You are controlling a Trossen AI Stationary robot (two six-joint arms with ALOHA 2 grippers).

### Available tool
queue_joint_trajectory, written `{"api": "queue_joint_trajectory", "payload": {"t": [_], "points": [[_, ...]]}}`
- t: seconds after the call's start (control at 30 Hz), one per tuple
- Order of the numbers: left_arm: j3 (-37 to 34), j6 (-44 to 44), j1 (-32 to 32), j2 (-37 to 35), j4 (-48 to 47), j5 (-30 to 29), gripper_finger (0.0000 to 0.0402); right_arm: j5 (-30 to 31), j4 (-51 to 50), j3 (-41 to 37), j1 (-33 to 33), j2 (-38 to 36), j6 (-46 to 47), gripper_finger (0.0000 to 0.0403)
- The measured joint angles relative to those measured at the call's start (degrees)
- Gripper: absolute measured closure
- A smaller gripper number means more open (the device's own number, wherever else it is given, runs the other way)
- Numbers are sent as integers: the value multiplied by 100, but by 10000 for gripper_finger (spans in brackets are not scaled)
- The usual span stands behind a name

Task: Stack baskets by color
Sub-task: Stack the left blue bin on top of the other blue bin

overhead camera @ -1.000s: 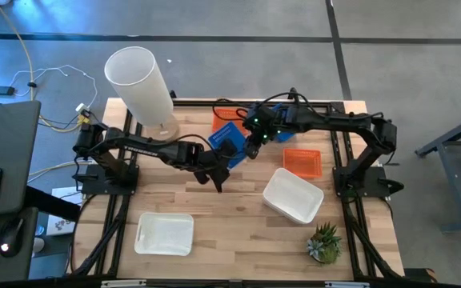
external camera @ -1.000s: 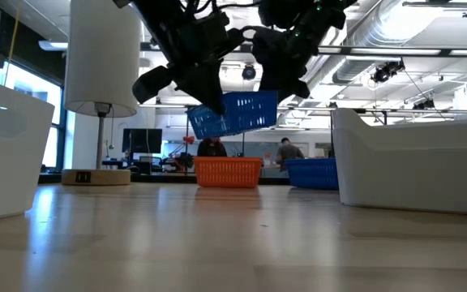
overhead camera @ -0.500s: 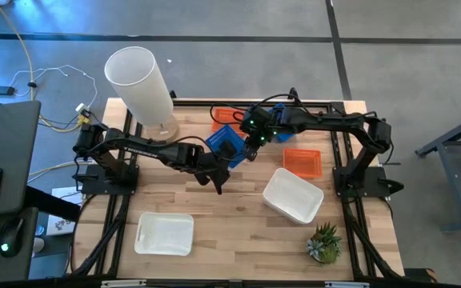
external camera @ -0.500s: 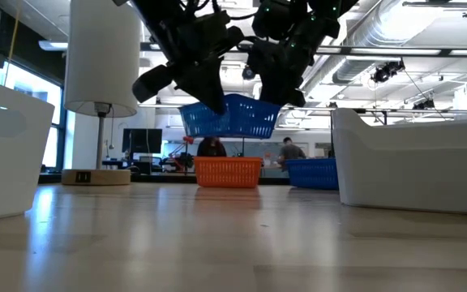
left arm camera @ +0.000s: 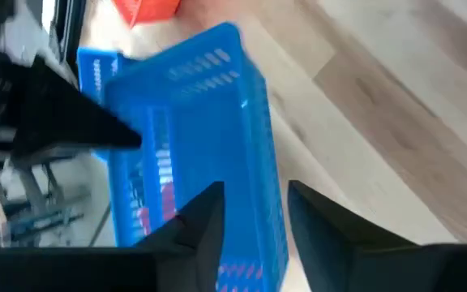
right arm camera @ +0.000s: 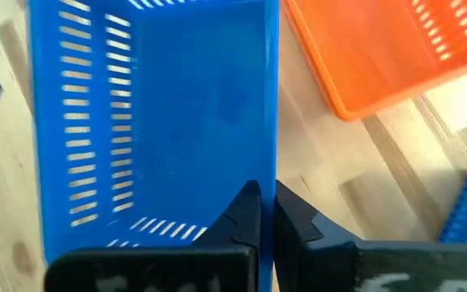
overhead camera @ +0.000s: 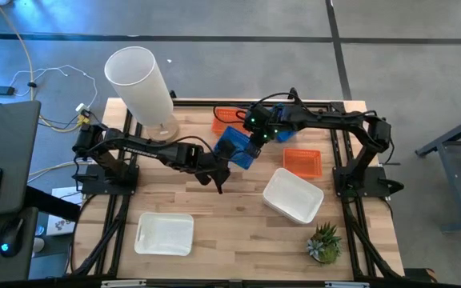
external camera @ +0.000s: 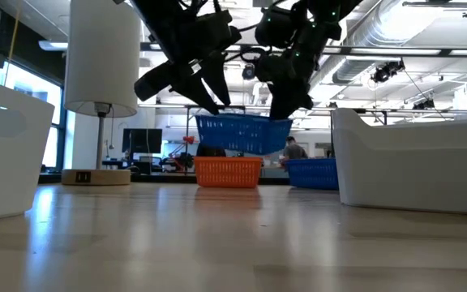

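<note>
A blue mesh basket (overhead camera: pixel 237 148) hangs in the air over the table's middle, level in the low view (external camera: pixel 244 134). My right gripper (right arm camera: pixel 270 215) reaches in from the far right and is shut on it. My left gripper (left arm camera: pixel 258 219) comes from the left and stands open, one finger on either side of the basket's side wall (left arm camera: pixel 259 186); I cannot tell whether they touch it. On the table stand two orange baskets (overhead camera: pixel 302 162) (overhead camera: pixel 224 118), another blue basket (overhead camera: pixel 282 132) partly under my right arm, and two white baskets (overhead camera: pixel 293 194) (overhead camera: pixel 164 234). My right gripper pinches the top edge of one side wall (right arm camera: pixel 272 174) of the blue basket, close to a corner. One finger (right arm camera: pixel 246 215) is inside the basket and the other outside. The fingers slant down from above. The basket hangs below them, open side up, level and clear of the table.
A tall white cylinder lamp (overhead camera: pixel 138 84) stands at the far left corner and a small potted plant (overhead camera: pixel 324 242) at the near right. Bare wood lies between the two white baskets near the front edge. In the low view, people show in the room behind.
My right gripper has come down a little and shut on the blue basket's wall. My left gripper, which held the basket, has opened. The basket has swung from tilted to level and sunk a little, toward the table's right edge.
</note>
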Motion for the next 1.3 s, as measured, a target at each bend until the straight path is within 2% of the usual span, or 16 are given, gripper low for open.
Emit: {"api": "queue_joint_trajectory", "payload": {"t": [0.2, 0.57, 0.77, 1.1, 1.3], "points": [[0, -487, 0, 0, 9, -723, 249, 35, -226, 0, -257, -18, -348, 403], [0, -1350, 156, -11, -48, 293, 255, 503, -485, 4, -779, -715, -991, 403], [0, -1512, 246, -11, -43, 336, 255, 979, -640, 5, -1173, -1256, -1297, 403], [0, -1612, 422, -11, -24, 351, 255, 1152, -1140, -6, -1925, -1784, -1484, 403], [0, -1607, 470, -11, -22, 357, 255, 808, -669, -909, -2382, -1994, -1530, 403]]}}
